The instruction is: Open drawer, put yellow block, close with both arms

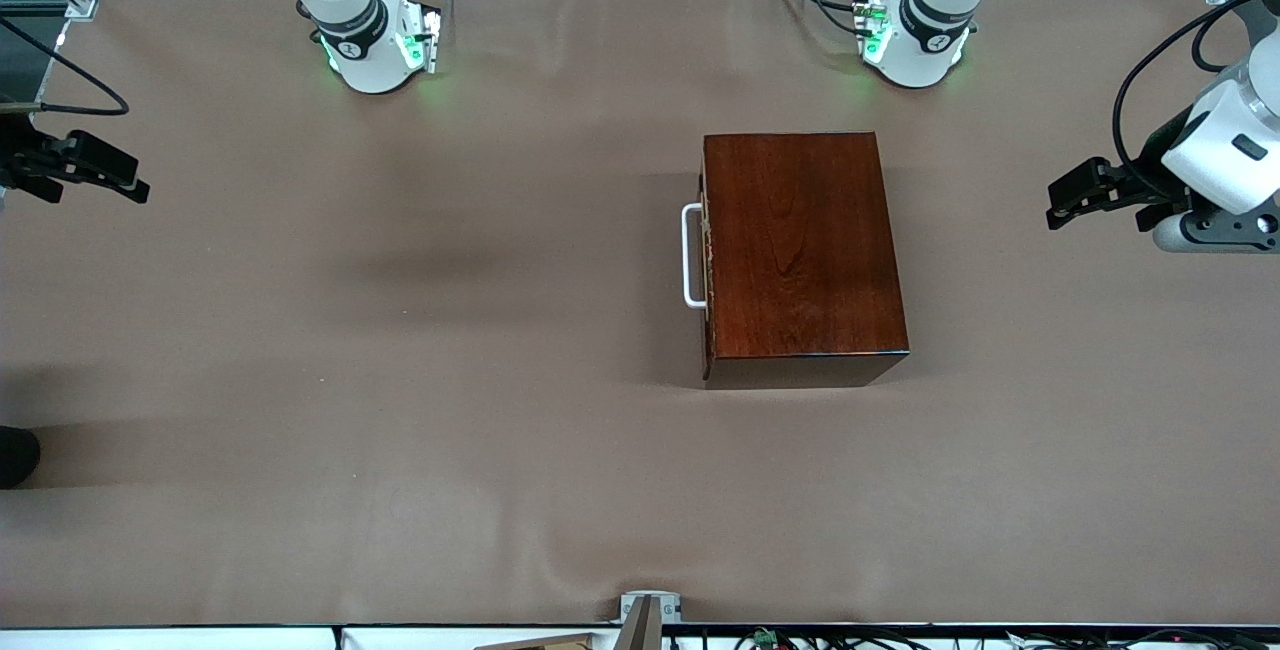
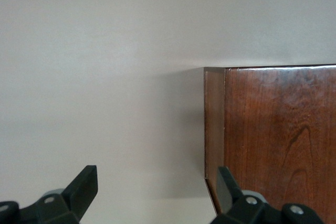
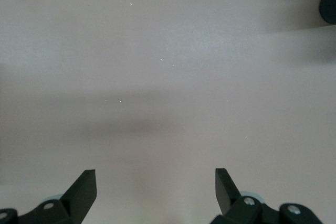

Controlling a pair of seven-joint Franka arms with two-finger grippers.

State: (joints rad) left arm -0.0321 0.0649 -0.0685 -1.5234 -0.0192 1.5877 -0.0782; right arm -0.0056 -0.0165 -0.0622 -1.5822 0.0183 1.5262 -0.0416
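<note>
Drawer (image 1: 706, 260): found closed inside the dark wooden box (image 1: 800, 250), white handle (image 1: 690, 256) facing the right arm's end of the table.
Box position: set on the brown table cover (image 1: 400, 380), toward the left arm's end.
Yellow block: not seen in any view.
Left gripper (image 1: 1068, 202): held over the table's left-arm end, fingers spread, nothing gripped.
Right gripper (image 1: 120, 180): held over the right-arm end, fingers spread, nothing gripped.

One drawer (image 1: 700, 255), two claws (image 1: 1062, 200) (image 1: 125, 180).
</note>
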